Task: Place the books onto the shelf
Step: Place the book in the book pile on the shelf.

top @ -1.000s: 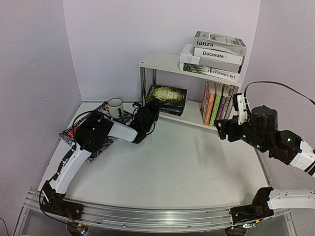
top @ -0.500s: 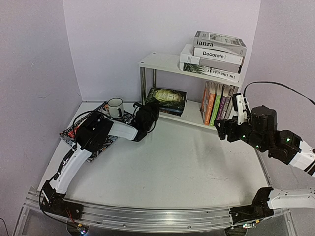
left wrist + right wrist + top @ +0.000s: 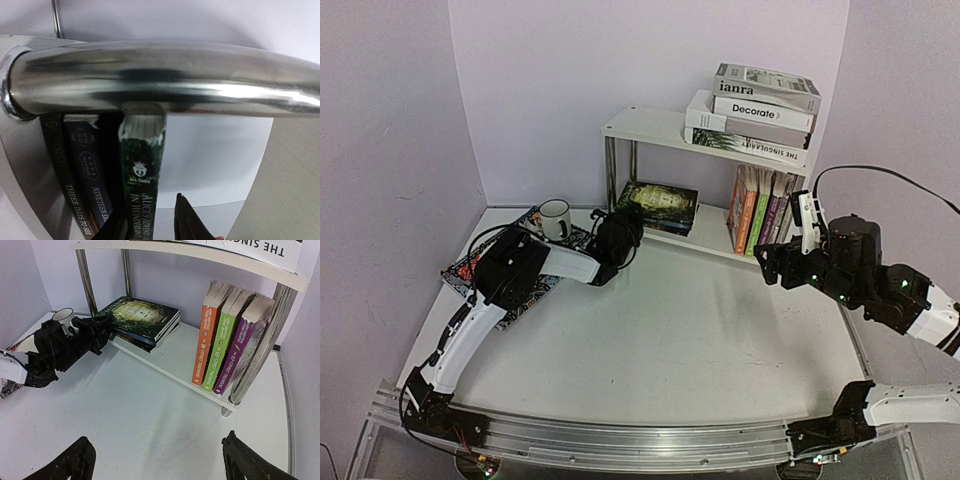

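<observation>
**Left arm lets go of the green book on the lower board**

Only small things have moved since a second ago. At the left gripper [image 3: 625, 225] the green book [image 3: 660, 203] now seems a little lower and flatter on its stack, as if it has been set down. The right arm has hardly shifted.

In the left wrist view the chrome leg [image 3: 160, 75] crosses the top and the spines of the flat stack point at the camera. One finger [image 3: 186, 220] stands just beside the green spine with a strip of white board between them, so the jaws look slightly apart and no longer press the book. The other finger is too dark to read.

The right gripper [image 3: 157, 460] hangs over the table [image 3: 700, 340] in front of the shelf [image 3: 650, 125], its jaws wide apart and holding nothing.

All the books I can see are already on the shelf:
- the green book, on the flat stack at the left of the lower board;
- the paperbacks [image 3: 222, 340], upright at the right of that board;
- the hardbacks [image 3: 760, 115], piled on the top board.

On the table only the mat [image 3: 470, 270] with the mug [image 3: 555, 215] remains, so the task looks nearly complete. What is left, I judge, is to draw the left arm straight back – carefully, because the leg is very near.
</observation>
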Tool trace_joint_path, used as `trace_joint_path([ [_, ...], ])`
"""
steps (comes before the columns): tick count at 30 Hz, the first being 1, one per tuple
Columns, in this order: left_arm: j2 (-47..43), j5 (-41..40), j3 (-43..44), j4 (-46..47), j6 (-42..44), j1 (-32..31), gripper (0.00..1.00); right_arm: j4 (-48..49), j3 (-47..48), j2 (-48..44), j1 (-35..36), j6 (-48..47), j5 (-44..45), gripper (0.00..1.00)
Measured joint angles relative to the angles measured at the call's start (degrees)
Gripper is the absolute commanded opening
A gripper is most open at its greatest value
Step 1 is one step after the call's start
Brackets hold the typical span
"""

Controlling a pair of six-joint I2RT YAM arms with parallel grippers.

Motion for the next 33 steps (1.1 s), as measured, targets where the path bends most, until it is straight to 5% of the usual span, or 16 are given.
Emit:
trace_joint_path([
  [12,-0.75,-0.20,-0.08,-2.85,-2.70,0.00,0.55,0.01,0.00,0.90,0.00,0.22,0.00,0.88],
  [33,-6.29,-0.35,-7.53,-7.02,-5.54,0.00,0.60,0.02,-0.02,1.21,0.00,0.67,-0.08,0.89],
])
